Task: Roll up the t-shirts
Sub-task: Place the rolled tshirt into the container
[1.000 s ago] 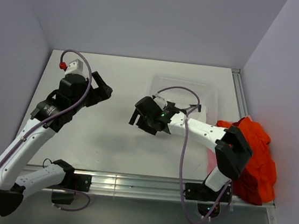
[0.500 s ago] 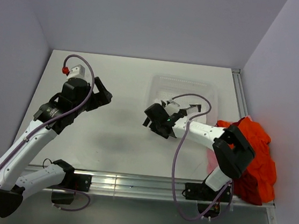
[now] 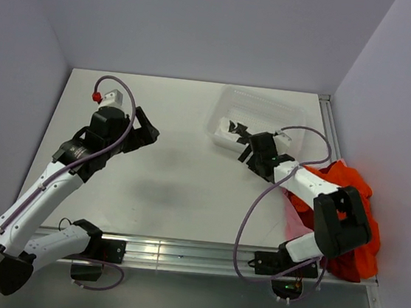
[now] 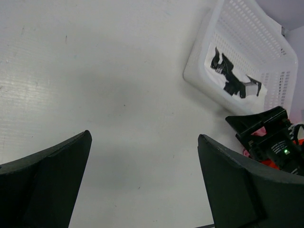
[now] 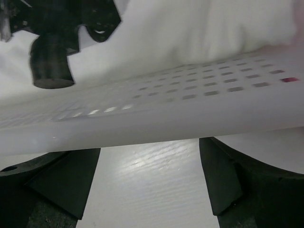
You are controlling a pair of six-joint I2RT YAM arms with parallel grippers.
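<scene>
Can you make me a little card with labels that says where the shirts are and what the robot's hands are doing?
white t-shirt: lying in the basket, black print showing
orange t-shirts: crumpled heap at the right edge of the table
left tool: open, holding nothing, over bare table
right tool: open, holding nothing, facing the basket's near wall

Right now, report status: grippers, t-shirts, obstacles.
Both open: left gripper over the table, right gripper at the mesh basket wall. Inside it, the white t-shirt; orange-red t-shirts heaped at right edge. In the way: the basket wall.
</scene>
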